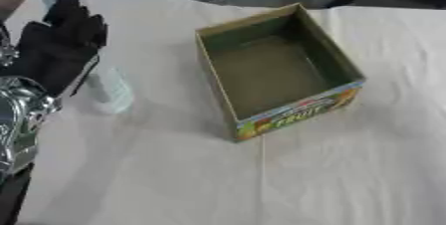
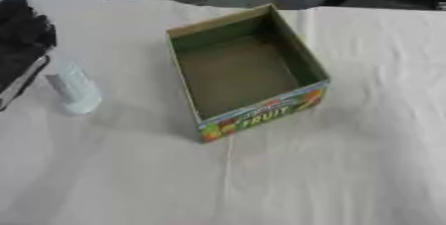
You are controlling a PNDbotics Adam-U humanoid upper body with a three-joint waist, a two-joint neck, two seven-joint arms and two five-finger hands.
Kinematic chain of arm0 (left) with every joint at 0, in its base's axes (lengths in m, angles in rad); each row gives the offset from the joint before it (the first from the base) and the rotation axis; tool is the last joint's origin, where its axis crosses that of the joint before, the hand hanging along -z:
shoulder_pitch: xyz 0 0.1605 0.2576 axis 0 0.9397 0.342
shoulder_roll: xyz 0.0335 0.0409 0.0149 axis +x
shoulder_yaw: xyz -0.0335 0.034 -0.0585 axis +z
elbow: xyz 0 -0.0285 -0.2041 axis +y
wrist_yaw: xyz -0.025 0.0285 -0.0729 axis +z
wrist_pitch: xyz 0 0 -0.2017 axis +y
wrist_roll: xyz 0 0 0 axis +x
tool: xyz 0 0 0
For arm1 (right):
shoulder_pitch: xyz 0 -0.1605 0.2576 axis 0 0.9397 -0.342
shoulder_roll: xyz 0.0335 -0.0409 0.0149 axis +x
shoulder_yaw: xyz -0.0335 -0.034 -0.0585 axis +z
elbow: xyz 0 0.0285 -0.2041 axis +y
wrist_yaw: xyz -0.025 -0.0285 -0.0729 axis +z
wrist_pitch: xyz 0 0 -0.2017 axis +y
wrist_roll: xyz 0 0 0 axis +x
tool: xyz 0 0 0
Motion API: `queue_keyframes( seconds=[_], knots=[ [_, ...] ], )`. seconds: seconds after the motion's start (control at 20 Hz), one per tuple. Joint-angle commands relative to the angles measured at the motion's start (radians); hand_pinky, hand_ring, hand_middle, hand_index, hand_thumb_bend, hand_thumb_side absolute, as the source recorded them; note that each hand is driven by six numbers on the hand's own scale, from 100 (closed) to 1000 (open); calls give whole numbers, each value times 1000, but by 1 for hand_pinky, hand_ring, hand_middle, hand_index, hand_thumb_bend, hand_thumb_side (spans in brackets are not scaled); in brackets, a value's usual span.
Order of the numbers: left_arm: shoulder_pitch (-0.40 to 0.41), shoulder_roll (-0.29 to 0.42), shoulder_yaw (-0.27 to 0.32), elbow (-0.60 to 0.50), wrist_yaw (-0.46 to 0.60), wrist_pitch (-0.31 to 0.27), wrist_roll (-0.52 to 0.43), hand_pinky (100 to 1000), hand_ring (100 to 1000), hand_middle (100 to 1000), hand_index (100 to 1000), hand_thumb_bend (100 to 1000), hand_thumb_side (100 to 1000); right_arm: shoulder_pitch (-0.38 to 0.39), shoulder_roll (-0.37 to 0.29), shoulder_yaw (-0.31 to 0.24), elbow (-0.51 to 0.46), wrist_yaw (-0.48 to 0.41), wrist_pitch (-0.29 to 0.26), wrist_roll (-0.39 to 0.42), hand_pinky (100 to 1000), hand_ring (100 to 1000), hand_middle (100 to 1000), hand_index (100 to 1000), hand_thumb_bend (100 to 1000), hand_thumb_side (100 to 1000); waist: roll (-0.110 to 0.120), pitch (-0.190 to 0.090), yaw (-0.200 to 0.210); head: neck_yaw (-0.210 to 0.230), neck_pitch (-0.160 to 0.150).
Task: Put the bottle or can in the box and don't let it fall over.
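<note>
- The tabletop [image 1: 331, 184] was covered in a pale, wrinkled cloth, which could have let a light thing wobble if it was dragged rather than lifted.
- The box [image 1: 277, 69] stood open-topped and empty near the middle, turned at an angle, its printed front facing the near right. Its walls looked tall, so by my judgement the bottle needed to go in from above and straight down, not over a tilted edge.
- The left hand [image 1: 59, 45] showed at the left edge, black, with silver arm parts below it. It hung just beside the bottle's upper part; whether it touched could not be told, and whether the fingers were open or closed could not be told either.
- The bottle [image 2: 74, 89] was small, clear and pale, standing more or less upright on the cloth, left of the box and apart from it. It was not in the box yet.
- The step in hand seemed to be the grasp. To do it well, the fingers would have closed round the bottle's body at mid-height rather than near the cap, keeping it upright.
- Next it would have been lifted clear of the near wall, lowered until its base met the box floor, and only then released.
- The right hand showed in neither view.
</note>
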Motion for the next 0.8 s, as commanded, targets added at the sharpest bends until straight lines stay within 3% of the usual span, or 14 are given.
queue_keyframes(
  seconds=[0.05, 0.8],
  knots=[
    [-31, 35, 12, -20, -8, 8, -13, 110, 124, 207, 920, 394, 1000, -8, -25, -7, -6, -8, -3, 4, 826, 898, 1000, 979, 100, 784, 2, -23, -2, 0, -2],
    [-193, 55, -22, -20, 27, 82, 9, 155, 173, 237, 948, 398, 1000, -17, -35, 3, -5, -20, -1, 11, 825, 897, 1000, 978, 100, 774, 10, -49, -12, -14, 16]
  ],
)
